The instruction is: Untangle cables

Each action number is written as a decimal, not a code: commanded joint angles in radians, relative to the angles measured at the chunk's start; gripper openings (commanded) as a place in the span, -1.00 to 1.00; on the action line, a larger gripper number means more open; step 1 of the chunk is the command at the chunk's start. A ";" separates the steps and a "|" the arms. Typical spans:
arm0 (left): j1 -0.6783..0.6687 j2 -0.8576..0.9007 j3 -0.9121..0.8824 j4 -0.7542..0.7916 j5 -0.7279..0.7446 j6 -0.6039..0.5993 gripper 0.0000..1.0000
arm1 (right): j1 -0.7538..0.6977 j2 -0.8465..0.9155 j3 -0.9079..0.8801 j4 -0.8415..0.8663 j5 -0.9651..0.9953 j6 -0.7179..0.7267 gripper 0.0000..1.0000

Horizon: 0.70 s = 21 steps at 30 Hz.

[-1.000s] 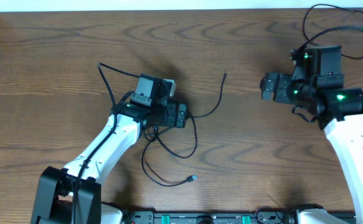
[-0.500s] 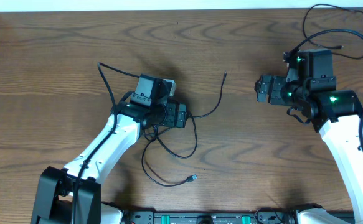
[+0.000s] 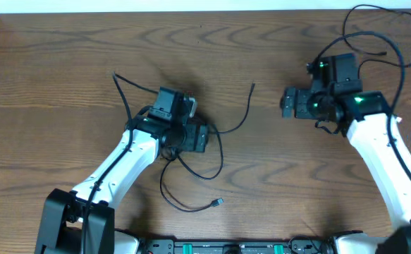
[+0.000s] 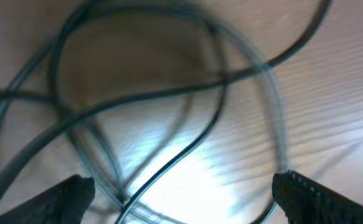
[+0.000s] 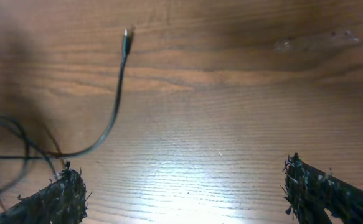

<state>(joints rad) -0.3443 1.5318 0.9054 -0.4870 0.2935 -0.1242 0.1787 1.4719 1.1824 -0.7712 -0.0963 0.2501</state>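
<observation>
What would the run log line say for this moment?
left gripper: jaws open, over cables | right gripper: jaws open, empty, over table | cables: tangled

Overhead view: looks straight down from high up on the whole wooden table [image 3: 64, 63], with its far edge at the top of the frame and the arm bases [image 3: 71, 222] at the bottom edge.

Left wrist view: faces down, very close to the tabletop, so blurred loops of black cables [image 4: 169, 93] fill the frame. The left gripper's fingertips [image 4: 63, 196] sit in the lower corners.

Right wrist view: faces down from higher above the wood and is sharper. The right gripper's fingertips [image 5: 50, 199] sit in the lower corners. It shares the loose cable end [image 5: 126, 34] with the overhead view, upper left here and upper centre there.
</observation>
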 commanded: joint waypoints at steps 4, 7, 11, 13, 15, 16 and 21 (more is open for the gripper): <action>0.001 0.002 -0.006 -0.015 -0.183 0.071 0.96 | 0.038 0.105 -0.007 0.043 -0.002 0.003 0.99; 0.000 0.002 -0.006 0.155 -0.318 0.098 0.96 | 0.048 0.112 -0.007 0.085 -0.079 0.003 0.98; 0.000 0.002 -0.006 0.228 -0.329 0.098 0.96 | 0.047 0.110 -0.007 0.090 -0.117 0.004 0.98; 0.000 0.002 -0.006 0.223 -0.328 0.098 0.96 | 0.047 0.110 -0.007 0.089 -0.117 0.004 0.98; 0.000 0.002 -0.006 0.253 -0.303 0.083 0.96 | 0.047 0.110 -0.007 0.078 -0.116 0.004 0.99; 0.000 0.002 -0.006 0.259 -0.283 0.079 0.96 | 0.047 0.110 -0.007 0.069 -0.115 0.004 0.99; 0.000 -0.055 0.137 0.147 -0.377 0.032 0.96 | 0.019 0.110 -0.007 0.011 -0.109 0.004 0.99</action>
<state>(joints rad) -0.3443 1.5295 0.9154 -0.2481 0.0002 -0.0517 0.2188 1.5860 1.1805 -0.7418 -0.1967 0.2493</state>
